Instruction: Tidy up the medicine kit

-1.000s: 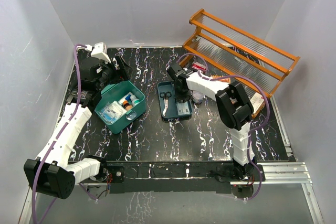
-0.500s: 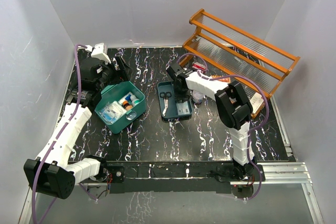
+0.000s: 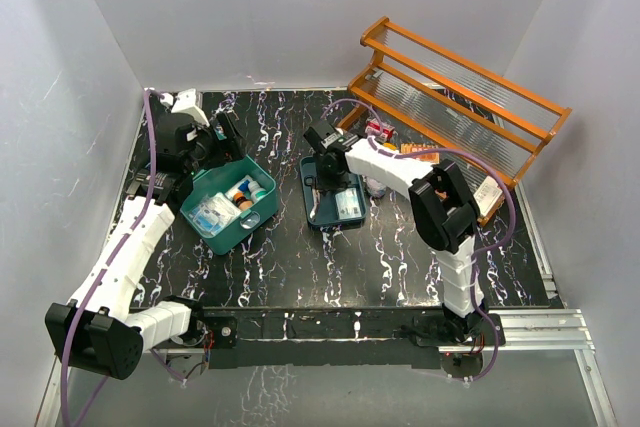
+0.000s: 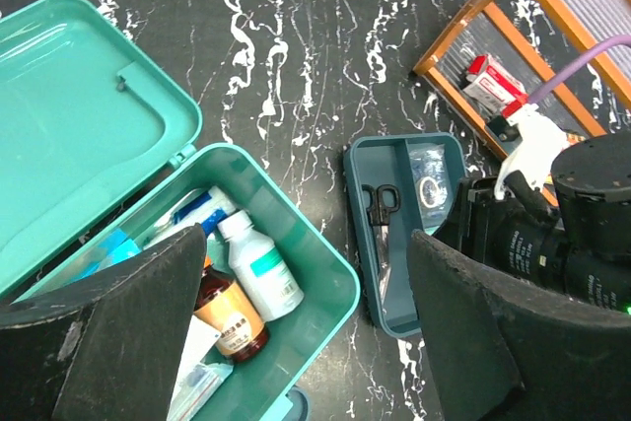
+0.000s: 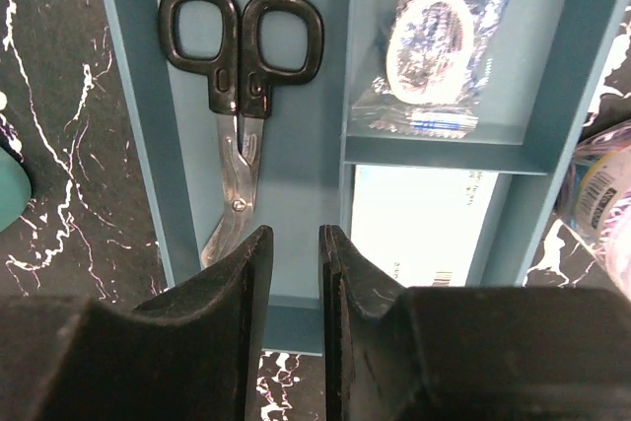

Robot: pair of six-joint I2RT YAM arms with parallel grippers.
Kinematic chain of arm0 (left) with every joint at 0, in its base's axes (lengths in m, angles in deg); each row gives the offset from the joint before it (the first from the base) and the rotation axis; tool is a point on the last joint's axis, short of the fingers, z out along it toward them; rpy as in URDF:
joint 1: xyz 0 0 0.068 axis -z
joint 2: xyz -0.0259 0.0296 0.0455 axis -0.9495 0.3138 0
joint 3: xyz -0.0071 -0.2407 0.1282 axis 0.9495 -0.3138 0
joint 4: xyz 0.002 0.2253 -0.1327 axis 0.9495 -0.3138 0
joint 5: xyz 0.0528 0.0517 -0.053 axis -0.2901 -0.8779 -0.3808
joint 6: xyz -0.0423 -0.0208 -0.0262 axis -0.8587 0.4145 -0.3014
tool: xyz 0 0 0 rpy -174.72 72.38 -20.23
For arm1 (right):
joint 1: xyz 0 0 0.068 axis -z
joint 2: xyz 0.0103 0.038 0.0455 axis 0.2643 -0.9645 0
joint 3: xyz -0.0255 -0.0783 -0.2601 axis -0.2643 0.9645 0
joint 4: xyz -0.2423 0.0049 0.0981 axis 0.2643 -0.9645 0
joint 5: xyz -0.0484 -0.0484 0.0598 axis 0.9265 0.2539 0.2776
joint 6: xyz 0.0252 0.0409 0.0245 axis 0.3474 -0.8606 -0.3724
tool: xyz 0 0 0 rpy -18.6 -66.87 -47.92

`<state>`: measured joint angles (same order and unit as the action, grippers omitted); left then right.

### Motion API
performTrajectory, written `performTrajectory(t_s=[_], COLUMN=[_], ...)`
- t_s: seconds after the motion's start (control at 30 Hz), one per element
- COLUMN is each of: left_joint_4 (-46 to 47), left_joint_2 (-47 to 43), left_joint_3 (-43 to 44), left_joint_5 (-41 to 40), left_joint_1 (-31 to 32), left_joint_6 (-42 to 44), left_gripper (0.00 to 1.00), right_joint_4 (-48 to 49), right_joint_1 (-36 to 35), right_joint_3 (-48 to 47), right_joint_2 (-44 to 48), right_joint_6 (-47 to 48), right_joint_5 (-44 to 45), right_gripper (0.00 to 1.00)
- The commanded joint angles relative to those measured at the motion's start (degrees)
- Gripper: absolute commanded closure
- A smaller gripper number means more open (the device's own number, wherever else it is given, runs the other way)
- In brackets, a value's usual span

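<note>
left gripper [image 4: 306,244]: jaws wide apart, empty, above open teal-green plastic medicine kit [image 4: 325,278]
right gripper [image 5: 296,239]: jaws barely parted, empty, over teal compartmented insert tray [image 5: 296,145]

Smooth teal plastic medicine kit [image 4: 79,96], glossy marbled table [image 4: 296,66], wooden rack [image 4: 471,25].

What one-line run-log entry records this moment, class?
kit: lid open, bottles inside | tray: beside kit, holds scissors | left claw: open, above kit | right claw: slightly open, above tray
</note>
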<state>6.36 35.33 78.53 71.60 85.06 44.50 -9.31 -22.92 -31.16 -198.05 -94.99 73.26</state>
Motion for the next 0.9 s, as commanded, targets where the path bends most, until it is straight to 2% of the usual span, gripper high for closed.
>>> performTrajectory(t_s=[0.0, 0.13, 0.27, 0.43, 0.63, 0.87], left_joint_4=[-4.18, -5.91, -6.49, -5.97, -6.06, -6.56], left_joint_2=[-0.97, -0.13, 0.64, 1.04, 1.27, 1.59], left_joint_3=[2.74, 3.29, 3.86, 4.00, 3.94, 3.86], left_joint_5=[-3.52, -3.84, -3.29, -2.65, -2.69, -1.86], left_joint_1=[0.02, 0.02, 0.02, 0.02, 0.07, 0.05], left_joint_6=[-0.09, -0.10, -0.17, -0.08, -0.18, -0.17], left_gripper=[0.18, 0.18, 0.18, 0.18, 0.18, 0.17], right_joint_4=[-0.02, -0.21, -0.74, 1.29, 3.21, 2.91], right_joint_1=[-0.36, -0.49, -0.45, -0.44, -0.46, -0.49], right_joint_3=[-2.42, -2.72, -3.30, -2.73, 0.19, 1.10], right_joint_2=[-0.49, -1.95, -2.11, 0.99, 4.36, 3.34], right_joint_6=[-0.79, -0.71, -0.62, 0.01, -1.47, -2.32], right_joint_5=[0.98, 2.71, 4.10, 2.95, 7.29, 9.28], right_gripper=[0.78, 0.83, 0.83, 0.80, 0.72, 0.72])
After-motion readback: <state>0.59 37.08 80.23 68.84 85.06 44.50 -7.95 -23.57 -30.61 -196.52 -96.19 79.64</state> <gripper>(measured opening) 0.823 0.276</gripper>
